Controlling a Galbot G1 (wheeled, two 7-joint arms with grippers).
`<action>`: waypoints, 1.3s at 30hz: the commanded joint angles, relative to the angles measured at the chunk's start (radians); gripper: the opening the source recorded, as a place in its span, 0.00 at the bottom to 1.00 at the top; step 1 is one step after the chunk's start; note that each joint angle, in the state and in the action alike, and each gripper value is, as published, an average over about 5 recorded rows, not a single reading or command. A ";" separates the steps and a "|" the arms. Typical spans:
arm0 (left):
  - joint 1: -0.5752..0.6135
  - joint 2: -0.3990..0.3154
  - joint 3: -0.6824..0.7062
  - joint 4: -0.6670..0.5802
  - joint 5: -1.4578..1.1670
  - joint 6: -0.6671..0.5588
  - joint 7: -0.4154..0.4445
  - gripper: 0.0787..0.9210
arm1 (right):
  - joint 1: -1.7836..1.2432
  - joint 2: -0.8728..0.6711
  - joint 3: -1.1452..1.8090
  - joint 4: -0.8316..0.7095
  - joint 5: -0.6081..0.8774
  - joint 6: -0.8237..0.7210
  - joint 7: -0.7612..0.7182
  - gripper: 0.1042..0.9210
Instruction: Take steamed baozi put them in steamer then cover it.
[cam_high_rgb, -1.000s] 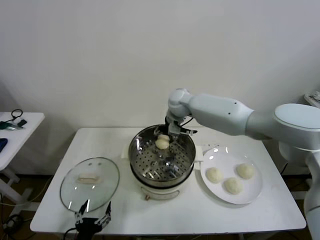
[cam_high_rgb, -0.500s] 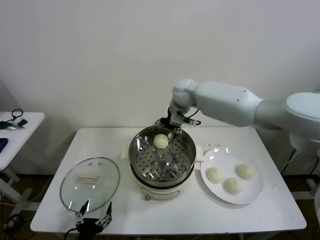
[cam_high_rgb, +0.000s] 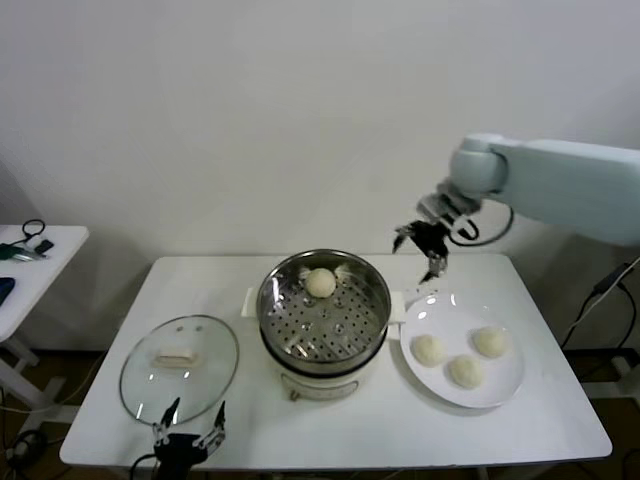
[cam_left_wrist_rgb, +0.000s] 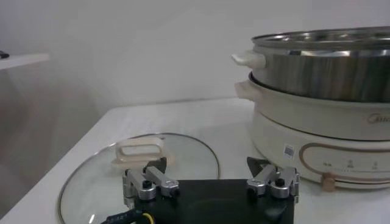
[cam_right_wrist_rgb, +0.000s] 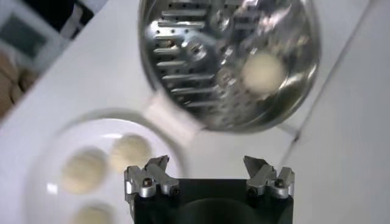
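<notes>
- Right gripper (cam_high_rgb: 428, 250) raised above the table between steamer (cam_high_rgb: 325, 345) and plate (cam_high_rgb: 506, 393), jaws spread, empty
- Three steamed baozi (cam_high_rgb: 465, 371) on that plate, below and just robot-right of the jaws; one baozi (cam_high_rgb: 320, 283) already on the perforated tray
- Round, no long axis
- Left gripper (cam_high_rgb: 187, 437) parked by the glass cover (cam_high_rgb: 179, 368), jaws spread, far from the plate

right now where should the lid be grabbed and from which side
By the cream handle at the centre of the cover, from straight above: the lid lies flat on the table with its handle standing up, and the open left gripper waits at its near edge.
</notes>
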 joint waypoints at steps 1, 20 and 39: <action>-0.002 0.002 0.000 0.001 -0.001 0.002 0.001 0.88 | -0.119 -0.192 -0.032 0.179 0.066 -0.328 0.101 0.88; 0.000 0.004 0.000 0.006 0.004 -0.001 0.001 0.88 | -0.559 -0.102 0.317 -0.078 -0.108 -0.408 0.189 0.88; 0.006 0.002 0.003 0.007 0.009 -0.005 0.000 0.88 | -0.606 -0.041 0.404 -0.138 -0.111 -0.379 0.199 0.71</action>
